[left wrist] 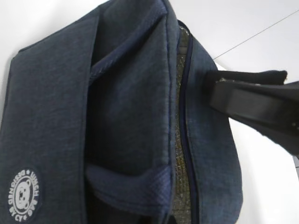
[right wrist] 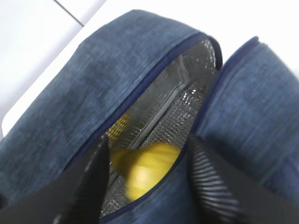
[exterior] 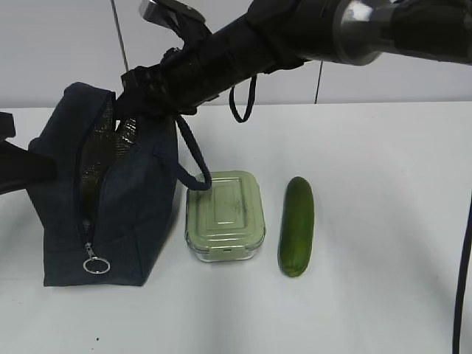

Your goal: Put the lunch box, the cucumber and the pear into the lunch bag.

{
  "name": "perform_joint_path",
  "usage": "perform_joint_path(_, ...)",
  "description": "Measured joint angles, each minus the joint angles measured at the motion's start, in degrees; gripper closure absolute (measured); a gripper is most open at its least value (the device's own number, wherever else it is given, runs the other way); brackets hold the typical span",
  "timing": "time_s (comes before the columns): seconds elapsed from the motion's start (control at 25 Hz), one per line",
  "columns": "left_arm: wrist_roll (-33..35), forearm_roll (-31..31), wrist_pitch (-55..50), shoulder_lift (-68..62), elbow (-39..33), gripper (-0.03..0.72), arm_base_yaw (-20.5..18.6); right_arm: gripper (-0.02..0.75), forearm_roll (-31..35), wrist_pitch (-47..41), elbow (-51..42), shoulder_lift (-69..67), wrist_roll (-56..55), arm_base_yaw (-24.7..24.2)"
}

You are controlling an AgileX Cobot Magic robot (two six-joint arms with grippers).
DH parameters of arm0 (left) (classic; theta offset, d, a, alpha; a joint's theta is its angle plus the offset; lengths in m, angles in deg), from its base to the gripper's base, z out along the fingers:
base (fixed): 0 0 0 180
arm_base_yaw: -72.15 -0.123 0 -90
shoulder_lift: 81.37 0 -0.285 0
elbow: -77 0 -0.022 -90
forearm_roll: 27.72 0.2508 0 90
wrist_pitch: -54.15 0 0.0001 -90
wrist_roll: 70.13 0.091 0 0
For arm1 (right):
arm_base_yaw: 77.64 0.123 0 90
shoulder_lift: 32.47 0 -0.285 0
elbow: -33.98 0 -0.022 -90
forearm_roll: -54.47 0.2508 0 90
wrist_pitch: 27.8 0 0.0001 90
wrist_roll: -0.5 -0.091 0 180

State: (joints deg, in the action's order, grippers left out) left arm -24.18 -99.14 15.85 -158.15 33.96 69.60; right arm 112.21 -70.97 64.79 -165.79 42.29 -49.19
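The navy lunch bag (exterior: 125, 214) stands unzipped at the left, its silver lining (right wrist: 187, 100) showing. My right gripper (right wrist: 148, 149) hangs open over the bag's mouth, reaching across from the right (exterior: 140, 88). The yellow pear (right wrist: 145, 168) is a blur between its spread fingers, just inside the opening and touching neither finger. My left gripper (exterior: 26, 166) meets the bag's left wall, shut on the fabric; a black finger shows at the right of the left wrist view. The sage-lidded lunch box (exterior: 225, 214) and the dark green cucumber (exterior: 296, 225) lie on the table to the right of the bag.
The bag's padded handle loop (exterior: 193, 158) hangs over the lunch box's back corner. A ring zipper pull (exterior: 96, 264) dangles at the bag's front. The right arm (exterior: 310, 29) crosses above the table. A dark cable (exterior: 463, 280) runs down the right edge.
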Motion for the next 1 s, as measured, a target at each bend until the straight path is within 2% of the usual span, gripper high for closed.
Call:
perform_joint_path(0.24,0.13,1.30,0.06,0.00,0.00,0.704,0.00,0.265,-0.50,-1.26,2.63,0.11,0.00,-0.33)
perform_joint_path(0.36,0.18,1.93,0.18,0.00,0.00,0.704,0.00,0.264,-5.57,-3.58,3.74,2.00,-3.04,-1.37)
perform_joint_path(0.48,0.18,2.03,0.18,0.00,0.00,0.704,0.00,0.264,-16.75,-6.04,4.08,5.46,-12.66,-2.56)
perform_joint_path(0.56,0.18,2.03,0.18,0.00,0.00,0.704,0.00,0.264,-27.13,-9.15,4.21,7.96,-21.12,-3.04)
perform_joint_path(0.72,0.18,2.03,0.18,0.00,0.00,0.704,0.00,0.263,-44.23,-19.70,4.46,10.55,-36.98,-3.15)
perform_joint_path(0.8,0.18,2.03,0.28,0.00,-0.05,0.704,0.00,0.262,-50.68,-25.32,4.46,10.67,-43.31,-3.15)
perform_joint_path(0.88,0.18,2.03,0.33,0.00,-0.05,0.704,0.00,0.262,-56.85,-27.02,4.32,10.56,-47.16,-3.15)
perform_joint_path(1.0,0.18,2.03,0.33,-0.06,-0.05,0.704,0.00,0.262,-60.41,-27.24,2.49,10.56,-49.67,-3.15)
